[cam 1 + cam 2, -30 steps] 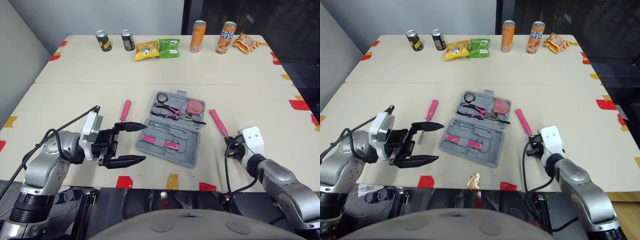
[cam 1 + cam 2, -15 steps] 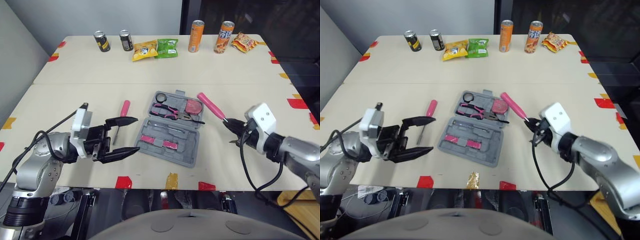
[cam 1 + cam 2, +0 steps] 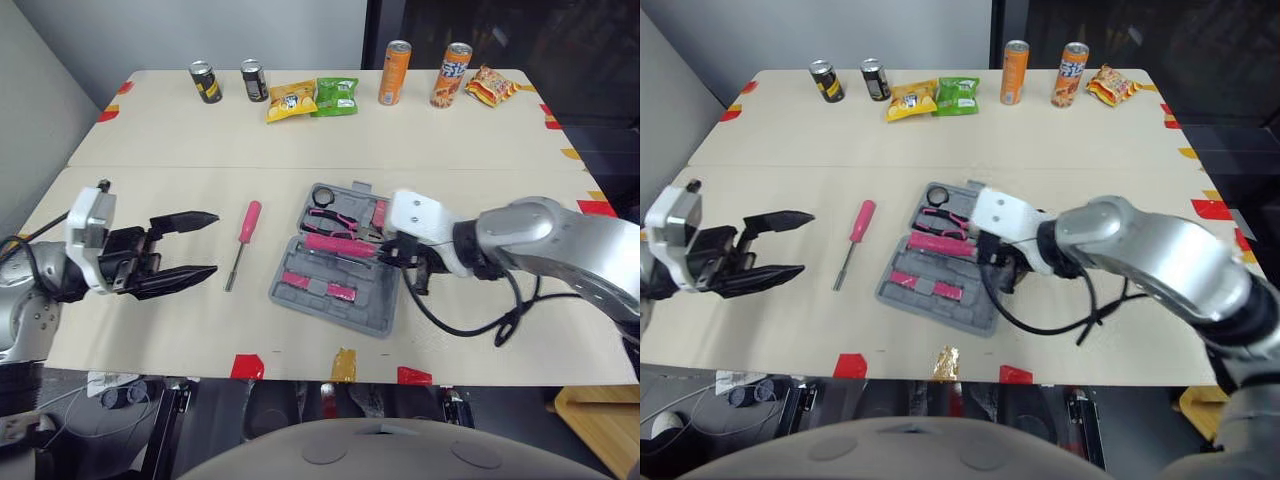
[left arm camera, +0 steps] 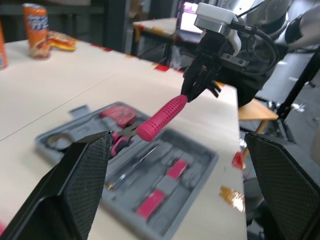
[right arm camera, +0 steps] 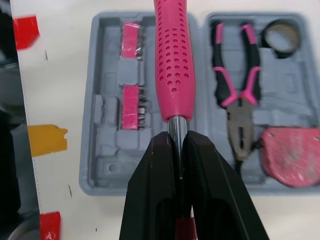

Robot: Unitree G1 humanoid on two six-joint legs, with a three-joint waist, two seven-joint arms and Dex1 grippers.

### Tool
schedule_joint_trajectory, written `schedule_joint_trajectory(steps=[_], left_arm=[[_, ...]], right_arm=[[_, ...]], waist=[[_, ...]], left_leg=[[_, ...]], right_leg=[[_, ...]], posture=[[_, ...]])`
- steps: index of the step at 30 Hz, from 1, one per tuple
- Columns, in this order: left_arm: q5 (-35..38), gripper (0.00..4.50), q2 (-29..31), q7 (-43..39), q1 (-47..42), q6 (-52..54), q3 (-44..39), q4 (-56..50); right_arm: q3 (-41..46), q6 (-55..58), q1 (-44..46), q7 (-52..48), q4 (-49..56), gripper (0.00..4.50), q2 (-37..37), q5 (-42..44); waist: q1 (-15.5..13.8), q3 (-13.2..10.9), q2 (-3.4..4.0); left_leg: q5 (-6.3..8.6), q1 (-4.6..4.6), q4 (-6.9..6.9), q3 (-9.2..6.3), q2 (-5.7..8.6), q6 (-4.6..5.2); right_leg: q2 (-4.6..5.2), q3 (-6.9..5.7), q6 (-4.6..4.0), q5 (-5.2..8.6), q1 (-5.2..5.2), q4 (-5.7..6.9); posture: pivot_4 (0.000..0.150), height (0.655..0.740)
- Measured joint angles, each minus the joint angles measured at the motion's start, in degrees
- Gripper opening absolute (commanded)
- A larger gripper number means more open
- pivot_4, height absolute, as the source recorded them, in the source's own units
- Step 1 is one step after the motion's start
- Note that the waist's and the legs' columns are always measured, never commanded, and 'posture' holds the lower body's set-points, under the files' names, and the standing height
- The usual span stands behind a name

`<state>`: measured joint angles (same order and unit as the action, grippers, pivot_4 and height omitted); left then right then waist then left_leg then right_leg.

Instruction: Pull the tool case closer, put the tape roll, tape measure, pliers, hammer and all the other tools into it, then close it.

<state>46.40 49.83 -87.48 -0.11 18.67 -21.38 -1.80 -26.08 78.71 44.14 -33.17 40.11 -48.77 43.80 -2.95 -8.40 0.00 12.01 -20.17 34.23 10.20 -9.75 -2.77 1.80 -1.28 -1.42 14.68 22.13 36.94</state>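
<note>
The grey tool case (image 3: pixel 385 318) lies open mid-table, holding a tape roll (image 3: pixel 324 194), pink-handled pliers (image 3: pixel 335 218), a red tape measure (image 3: pixel 386 213) and pink bit holders (image 3: pixel 318 284). My right gripper (image 3: pixel 398 252) hovers over the case, shut on the metal shaft of a pink-handled tool (image 5: pixel 172 60). Its handle (image 3: pixel 340 244) points left across the case; its head is hidden. A pink screwdriver (image 3: pixel 243 228) lies on the table left of the case. My left gripper (image 3: pixel 214 242) stands open and empty, left of the screwdriver.
Along the far edge stand two dark cans (image 3: pixel 207 82), a yellow packet (image 3: pixel 291 100), a green packet (image 3: pixel 338 96), two orange cans (image 3: pixel 396 72) and a snack bag (image 3: pixel 492 86). Red and yellow tape marks (image 3: pixel 343 362) line the near edge.
My right gripper has carried the pink-handled tool leftward from beside the case to over it. My left arm has drawn back to the left, away from the case, still open.
</note>
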Motion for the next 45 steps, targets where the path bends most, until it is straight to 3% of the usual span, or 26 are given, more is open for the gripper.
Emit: schedule_joint_trajectory(steps=[6, 9, 16, 42, 45], left_arm=[[-1.6, 4.5, 0.3, -0.8, 3.4, -1.2, -0.5, 0.2], [-1.8, 4.5, 0.2, -0.8, 4.5, -1.5, -0.5, 0.1], [-2.3, 4.5, 0.2, -1.1, 4.8, -3.0, -0.4, 0.3], [-3.3, 4.5, 0.5, -2.3, 4.8, -8.6, 2.4, 6.7], [-2.9, 4.5, 0.9, -2.3, 4.9, -9.2, 2.9, 7.0]], right_arm=[[-6.2, 4.0, 5.5, -0.4, -4.8, 0.03, 5.4, -2.9], [-7.9, 5.1, 5.5, 0.3, -6.3, 0.03, 8.0, -4.5], [-10.6, 5.7, 2.2, 2.5, -8.7, 0.03, 10.9, -8.3], [-13.2, 1.3, -1.1, 3.7, -18.4, 0.03, 20.7, -18.0], [-12.9, 1.0, -2.2, 3.5, -19.5, 1.27, 22.1, -18.0]], waist=[[-0.8, 0.0, -0.06], [-1.0, 0.0, -0.08], [-1.3, 0.0, -0.09], [-0.8, 0.1, -0.16], [-0.8, 0.1, -0.16]], left_leg=[[-0.01, -0.03, -0.02, 0.0, -0.01, -0.31], [0.18, -0.02, -0.02, 0.0, -0.01, -0.8], [0.17, 0.05, -0.02, 0.0, -0.02, -0.86], [0.17, 0.06, -0.03, 0.0, -0.08, -0.96], [0.18, 0.06, -0.04, 0.0, -0.09, -0.97]], right_leg=[[0.0, -0.01, 0.0, 0.0, 0.01, -0.02], [0.0, -0.01, 0.0, 0.0, 0.02, 0.02], [0.0, 0.0, -0.01, 0.0, 0.02, 0.14], [-0.07, 0.01, -0.01, 0.0, 0.05, 0.18], [-0.08, 0.01, -0.02, 0.0, 0.05, 0.18]], posture=[[0.15, 0.74], [0.15, 0.74], [0.15, 0.74], [0.15, 0.74], [0.15, 0.74]])
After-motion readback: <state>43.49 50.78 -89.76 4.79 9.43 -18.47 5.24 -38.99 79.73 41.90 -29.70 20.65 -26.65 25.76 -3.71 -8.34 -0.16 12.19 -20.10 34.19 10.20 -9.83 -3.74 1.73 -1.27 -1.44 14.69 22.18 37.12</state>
